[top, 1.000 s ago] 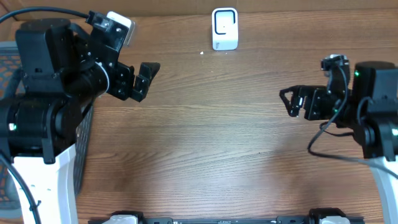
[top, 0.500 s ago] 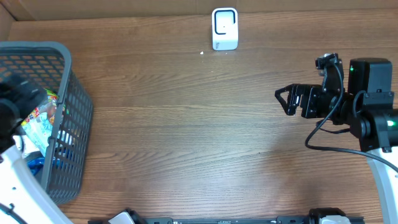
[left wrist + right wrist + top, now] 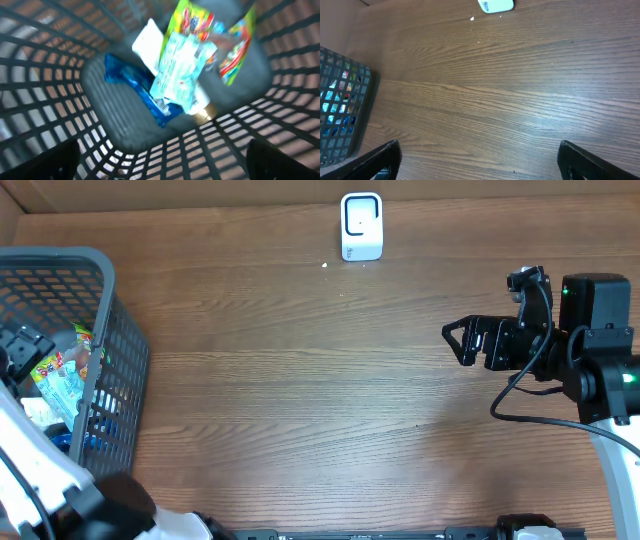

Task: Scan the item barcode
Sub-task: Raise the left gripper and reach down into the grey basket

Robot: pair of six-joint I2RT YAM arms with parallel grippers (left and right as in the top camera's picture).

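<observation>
Several packets lie in the grey mesh basket (image 3: 112, 275) at the table's left edge. The left wrist view looks down into it, blurred: a green-and-white packet (image 3: 182, 60) on top, a blue packet (image 3: 140, 92) under it, a colourful packet (image 3: 237, 47) beside them. My left gripper (image 3: 162, 156) hangs open above them, touching none. The white barcode scanner (image 3: 361, 225) stands at the table's back middle. My right gripper (image 3: 458, 344) is open and empty above bare wood on the right, pointing left.
The basket's mesh walls (image 3: 45, 75) ring the left wrist view. In the right wrist view the scanner (image 3: 496, 5) shows at the top edge and the basket (image 3: 340, 115) at far left, with wooden tabletop (image 3: 485, 95) between.
My left arm has swung from above the table's left-centre out over the basket, uncovering the basket in the overhead view. The right arm has shifted only slightly.
</observation>
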